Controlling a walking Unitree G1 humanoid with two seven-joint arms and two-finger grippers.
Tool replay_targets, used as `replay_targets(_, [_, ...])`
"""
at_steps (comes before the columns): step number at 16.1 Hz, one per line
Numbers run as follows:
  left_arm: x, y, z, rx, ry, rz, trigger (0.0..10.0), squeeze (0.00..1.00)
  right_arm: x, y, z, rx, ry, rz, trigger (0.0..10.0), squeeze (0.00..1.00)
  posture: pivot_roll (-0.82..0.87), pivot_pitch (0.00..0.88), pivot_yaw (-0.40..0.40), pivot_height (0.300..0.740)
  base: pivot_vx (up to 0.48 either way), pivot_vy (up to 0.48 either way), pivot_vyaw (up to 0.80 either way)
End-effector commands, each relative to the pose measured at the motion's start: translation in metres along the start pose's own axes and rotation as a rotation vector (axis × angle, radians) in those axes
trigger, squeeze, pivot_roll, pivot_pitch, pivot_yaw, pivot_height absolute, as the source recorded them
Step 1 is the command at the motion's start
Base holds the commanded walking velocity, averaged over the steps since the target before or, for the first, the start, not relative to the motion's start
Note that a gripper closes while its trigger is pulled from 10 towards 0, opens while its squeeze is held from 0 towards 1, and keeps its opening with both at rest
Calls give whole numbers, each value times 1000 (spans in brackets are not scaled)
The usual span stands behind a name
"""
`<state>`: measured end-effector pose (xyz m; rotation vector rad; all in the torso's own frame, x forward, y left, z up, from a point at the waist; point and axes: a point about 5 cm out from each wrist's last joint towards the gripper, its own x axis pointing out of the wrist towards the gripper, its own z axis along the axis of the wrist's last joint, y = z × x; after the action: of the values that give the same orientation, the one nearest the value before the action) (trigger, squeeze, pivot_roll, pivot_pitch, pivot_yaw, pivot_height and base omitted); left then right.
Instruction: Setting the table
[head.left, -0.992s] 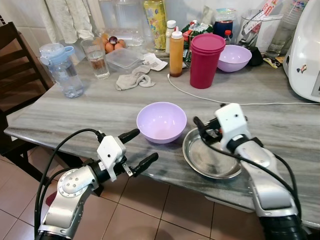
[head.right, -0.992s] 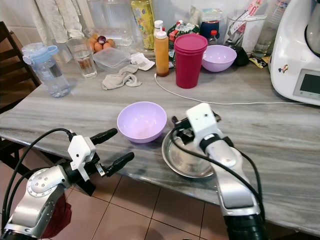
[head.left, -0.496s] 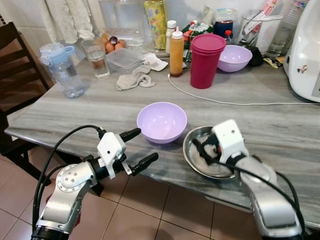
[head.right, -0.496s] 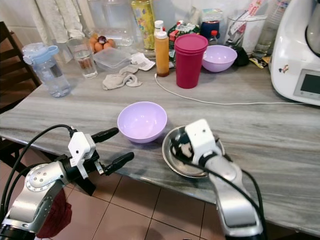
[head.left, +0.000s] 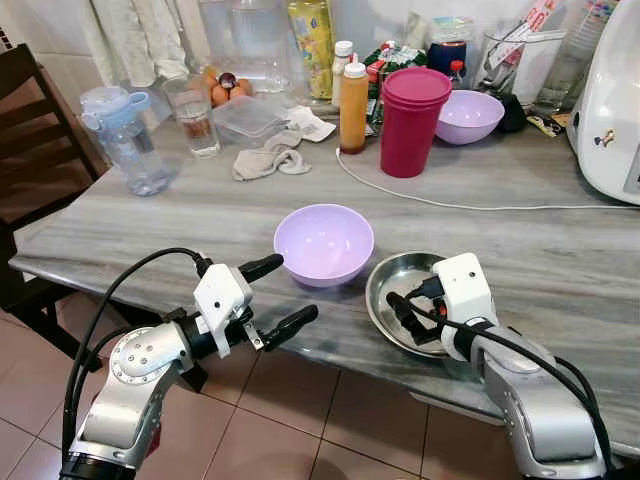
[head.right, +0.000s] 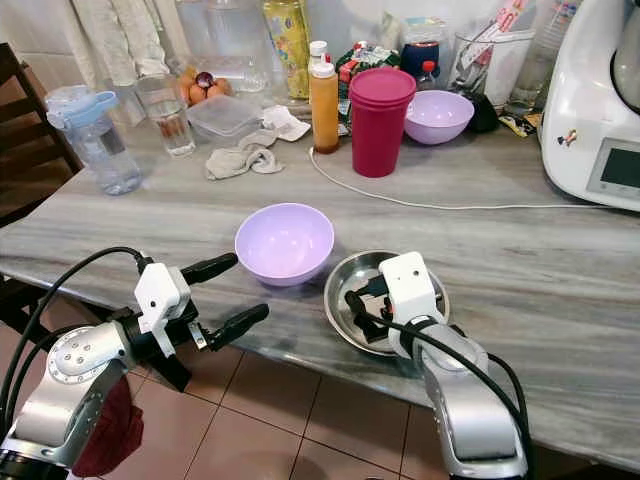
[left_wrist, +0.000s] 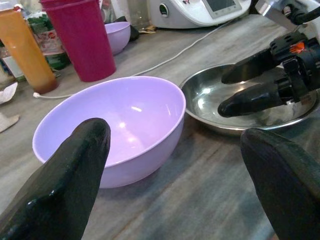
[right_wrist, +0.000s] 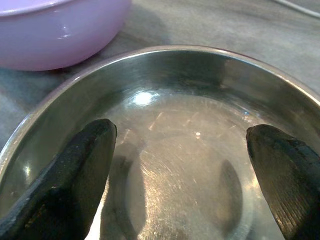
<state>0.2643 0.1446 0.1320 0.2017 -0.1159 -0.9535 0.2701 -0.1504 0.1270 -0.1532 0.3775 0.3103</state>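
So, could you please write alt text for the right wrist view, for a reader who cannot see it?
Two open black fingers of the right gripper hover over an empty steel plate on a grey wooden table. The plate's shiny bottom mirrors the fingers, and a lilac bowl stands just beyond its rim.

Home kitchen: eggs (head.left: 222, 92), food processor (head.left: 608, 110), tiled floor (head.left: 300, 420).
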Motion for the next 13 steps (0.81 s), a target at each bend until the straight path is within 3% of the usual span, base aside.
replay_targets(1, [-2, -1, -2, 10, 25, -17, 10000, 0, 3, 1, 1, 29, 3, 6, 10000, 902, -228, 73, 67, 740, 0, 0, 0])
replay_targets(3, [-2, -1, -2, 10, 27, -16, 10000, 0, 6, 2, 1, 56, 7, 22, 10000, 690, -225, 73, 66, 740, 0, 0, 0])
replay_targets(5, [-1, 0, -2, 12, 32, -15, 10000, 0, 11, 5, 1, 64, 8, 38, 10000, 576, -220, 71, 66, 740, 0, 0, 0])
replay_targets(8, [-2, -10, -5, 5, 32, -23, 10000, 0, 16, 14, 1, 77, 12, 69, 10000, 255, -215, 72, 66, 740, 0, 0, 0])
replay_targets(10, [-4, -12, -10, 0, 38, -24, 10000, 0, 19, 17, 1, 86, 10, 81, 10000, 129, -214, 73, 65, 740, 0, 0, 0])
replay_targets(13, [-5, -10, -14, -3, 46, -20, 10000, 0, 22, 19, 1, 91, 11, 90, 10000, 78, -212, 74, 65, 740, 0, 0, 0])
